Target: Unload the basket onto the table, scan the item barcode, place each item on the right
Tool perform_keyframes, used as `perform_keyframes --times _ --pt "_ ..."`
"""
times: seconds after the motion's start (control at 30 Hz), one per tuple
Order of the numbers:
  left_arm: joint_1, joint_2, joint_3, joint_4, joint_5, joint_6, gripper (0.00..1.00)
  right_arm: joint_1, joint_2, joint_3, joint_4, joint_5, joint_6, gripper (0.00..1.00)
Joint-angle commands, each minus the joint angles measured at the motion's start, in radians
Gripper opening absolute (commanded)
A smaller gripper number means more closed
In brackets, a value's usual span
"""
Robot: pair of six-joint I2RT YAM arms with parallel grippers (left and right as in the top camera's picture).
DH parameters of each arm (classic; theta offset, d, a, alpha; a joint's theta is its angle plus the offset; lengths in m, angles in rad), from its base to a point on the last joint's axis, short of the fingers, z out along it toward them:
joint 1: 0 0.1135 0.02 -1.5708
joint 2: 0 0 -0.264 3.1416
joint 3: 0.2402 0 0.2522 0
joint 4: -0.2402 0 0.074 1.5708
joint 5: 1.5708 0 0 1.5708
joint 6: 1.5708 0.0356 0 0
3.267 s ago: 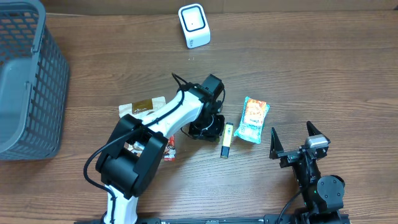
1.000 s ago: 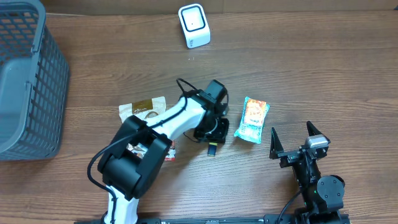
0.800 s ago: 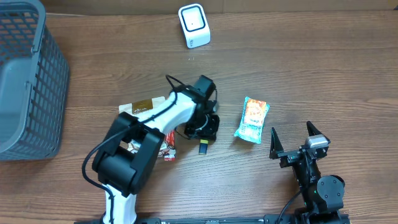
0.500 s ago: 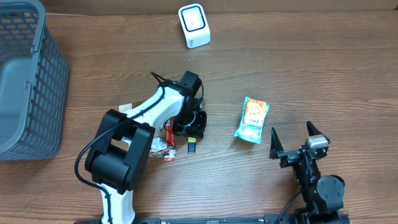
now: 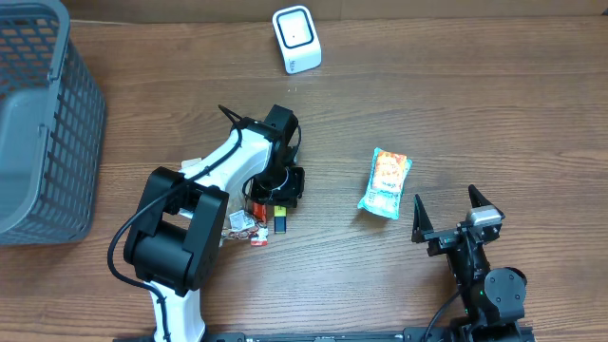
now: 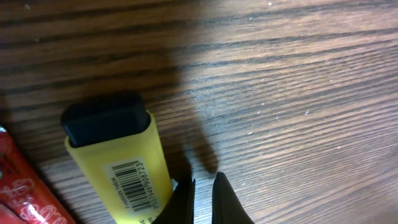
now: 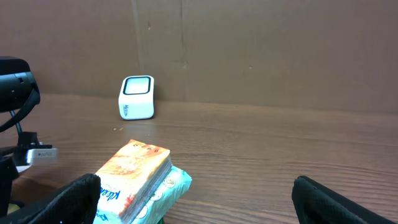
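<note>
a: shifted left since earlier: yellow marker [image 6: 117, 163], now lies beside red packet [image 6: 28, 193]. grip?
b: none; touches its side with left gripper [image 6: 202, 198] pinched together. points lengthwise toward scanner [image 5: 296, 39], well apart up-table. right gripper [image 5: 445, 204] spread, farther.

Wooden table [image 5: 475, 104] under basket [image 5: 87, 123], scanner [image 5: 296, 39], snack packet [image 5: 385, 183], yellow highlighter [image 6: 124, 171]

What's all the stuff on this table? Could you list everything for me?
basket: one, grey, far left
barcode scanner: one, white, back of table
highlighter: one, yellow with black cap, barcode up, beside left pincer
red wrapper: one, red, just left of highlighter
snack packet: one, orange and teal, right of centre
table: one, brown wood
left pincer: one, black, shut, low at highlighter's edge
right pincer: one, black, open, front right
</note>
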Motion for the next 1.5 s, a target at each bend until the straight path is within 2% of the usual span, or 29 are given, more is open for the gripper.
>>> perform_keyframes --times 0.0,0.2,0.33,0.53,0.63,0.9,0.97,1.23,1.47 --pt "0.011 0.016 -0.011 -0.001 -0.126 0.03 0.04 -0.006 -0.009 -0.01 0.006 0.01 -0.005 1.0" --pt "0.011 0.016 -0.011 0.0 -0.143 0.03 0.04 -0.006 -0.009 -0.01 0.006 0.01 -0.005 1.0" --pt "0.012 0.002 -0.004 0.004 -0.077 0.03 0.04 -0.006 -0.009 -0.01 0.006 0.01 -0.005 1.0" --pt "0.017 -0.094 0.055 0.018 -0.087 0.029 0.04 -0.006 -0.009 -0.01 0.006 0.009 -0.005 1.0" --pt "0.037 -0.154 0.113 0.0 -0.17 0.029 0.04 -0.006 -0.009 -0.01 0.006 0.01 -0.005 1.0" --pt "0.17 -0.282 0.188 -0.118 -0.554 0.029 0.04 -0.006 -0.009 -0.01 0.006 0.01 -0.005 1.0" --pt "0.212 -0.292 0.188 -0.158 -0.592 0.029 0.04 -0.006 -0.009 -0.01 0.006 0.01 -0.005 1.0" --pt "0.406 -0.29 0.184 -0.236 -0.563 0.022 0.04 -0.006 -0.009 -0.01 0.006 0.009 -0.005 1.0" --pt "0.546 -0.29 0.183 -0.229 -0.407 0.083 0.04 -0.006 -0.009 -0.01 0.006 0.009 -0.005 1.0"
